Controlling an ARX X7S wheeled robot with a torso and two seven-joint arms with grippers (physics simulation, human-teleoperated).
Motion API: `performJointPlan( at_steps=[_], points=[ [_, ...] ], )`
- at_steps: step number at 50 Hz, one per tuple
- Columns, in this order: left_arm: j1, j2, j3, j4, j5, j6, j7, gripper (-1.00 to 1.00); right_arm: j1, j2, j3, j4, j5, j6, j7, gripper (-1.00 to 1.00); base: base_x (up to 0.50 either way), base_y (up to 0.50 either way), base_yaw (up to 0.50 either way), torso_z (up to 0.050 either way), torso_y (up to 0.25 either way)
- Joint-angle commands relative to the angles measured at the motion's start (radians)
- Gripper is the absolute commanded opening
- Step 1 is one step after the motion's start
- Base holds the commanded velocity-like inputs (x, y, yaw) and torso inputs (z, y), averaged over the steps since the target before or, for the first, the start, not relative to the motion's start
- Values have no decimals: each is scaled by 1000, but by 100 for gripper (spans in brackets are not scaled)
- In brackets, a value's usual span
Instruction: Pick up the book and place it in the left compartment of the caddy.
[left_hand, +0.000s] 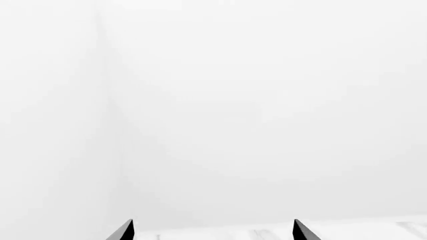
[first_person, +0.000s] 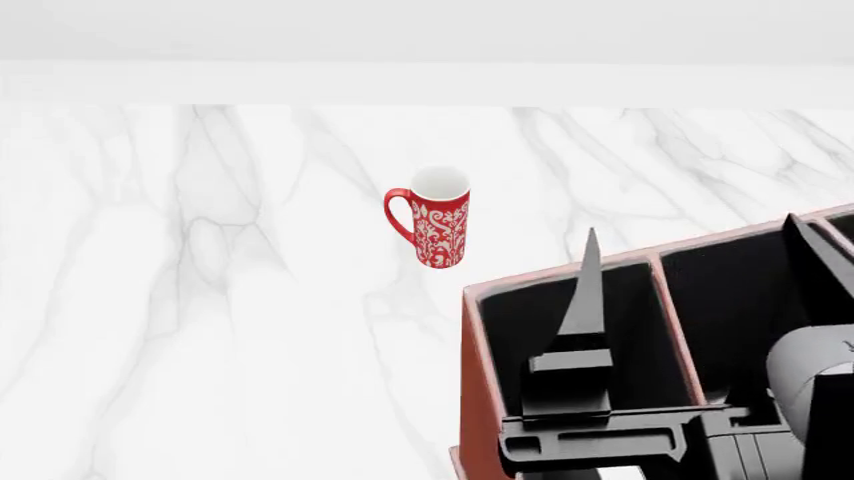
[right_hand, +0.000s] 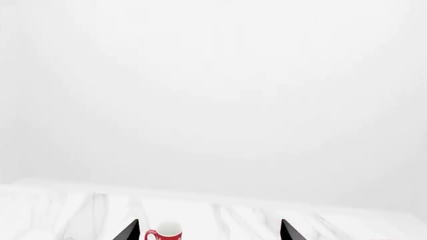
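The right gripper (first_person: 701, 270) hangs over the caddy (first_person: 465, 400), jaws apart, one finger above the left compartment (first_person: 521, 330). The left gripper (left_hand: 212, 231) is also spread. Book position: cannot tell (no view shows it). Count: one caddy, one mug (first_person: 438, 222).

The head camera looks steeply down, close over a white marble tabletop (first_person: 200, 300). Both wrist cameras face level towards blank white walls, catching only the tabletop's far strip. The head and right wrist views share a red patterned mug (first_person: 434, 217) (right_hand: 164, 233).
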Motion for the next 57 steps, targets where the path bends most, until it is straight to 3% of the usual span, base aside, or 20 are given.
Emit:
performJointPlan(
  at_steps=[1, 16, 25, 45, 50, 55, 57],
  points=[
    [17, -8, -12, 5, -2, 13, -6, 100, -49, 15, 0, -34, -75, -40, 17, 100, 0, 0, 0, 0, 0],
    [87, -41, -55, 25, -11, 67, -28, 100, -83, 54, -7, -80, -134, -106, 46, 100, 0, 0, 0, 0, 0],
    [144, -83, -65, 24, -9, 129, -59, 100, 96, 124, -255, -82, -206, -229, 85, 100, 0, 0, 0, 0, 0],
    [264, -138, -114, 28, 2, 225, -97, 100, 882, 155, -1222, -81, -374, -424, 235, 100, 0, 0, 0, 0, 0],
    [317, -159, -138, 28, 9, 264, -113, 100, 1152, 119, -1560, -82, -435, -494, 302, 100, 0, 0, 0, 0, 0],
    [373, -182, -165, 28, 16, 302, -130, 100, 1503, -9, -2040, -82, -546, -654, 449, 100, 0, 0, 0, 0, 0],
    [399, -192, -175, 28, 21, 320, -138, 100, 1516, -33, -2078, -82, -576, -673, 481, 100, 0, 0, 0, 0, 0]
  ],
)
